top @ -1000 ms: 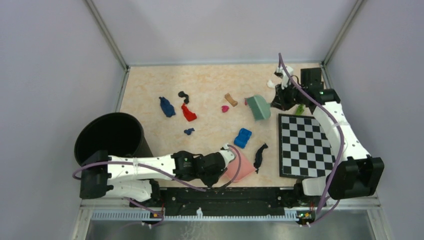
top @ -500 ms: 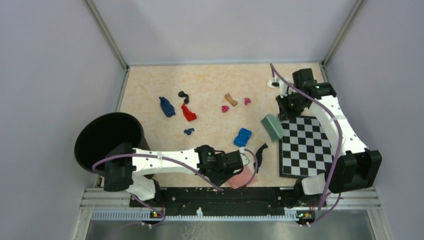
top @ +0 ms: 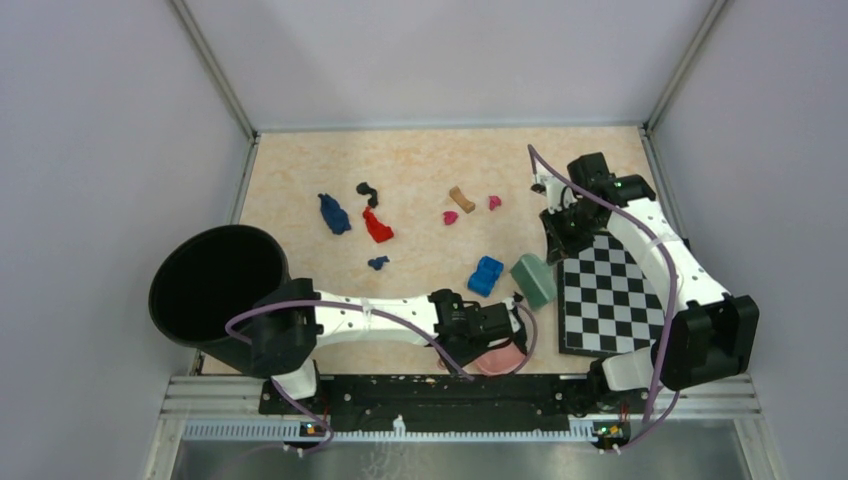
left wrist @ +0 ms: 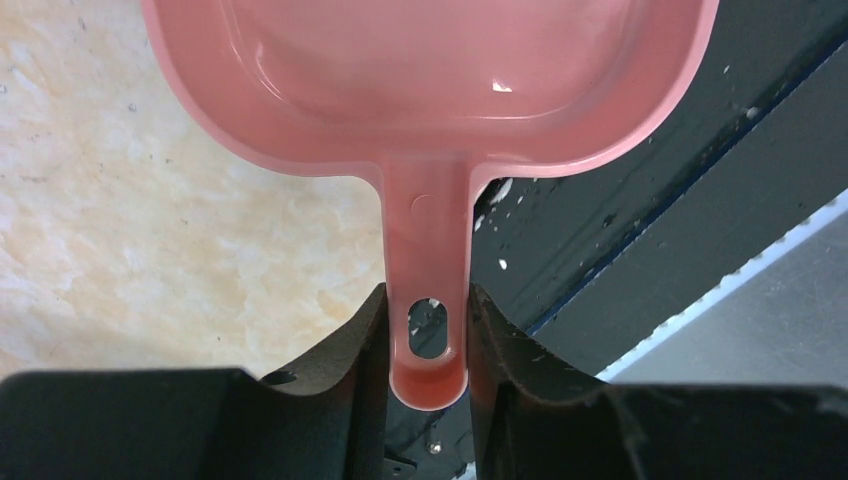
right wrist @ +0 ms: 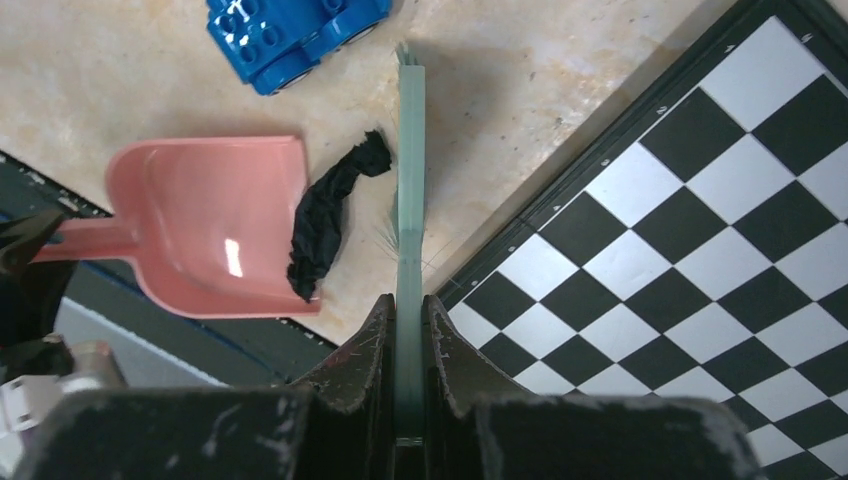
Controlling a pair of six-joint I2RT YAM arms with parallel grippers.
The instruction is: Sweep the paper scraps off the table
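Paper scraps [top: 377,225]: your right hand [right wrist: 408,300], clamping the brush [right wrist: 410,150], has swept the black one [right wrist: 325,215] to the dustpan [right wrist: 210,220] your left hand [left wrist: 428,295] grips.

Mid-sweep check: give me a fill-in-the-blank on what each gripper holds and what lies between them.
The left gripper is shut on the handle of the pink ____.
The right gripper clamps the green ____.
The paper scrap lying between the two tools is ____.
Missing words: dustpan; brush; black.
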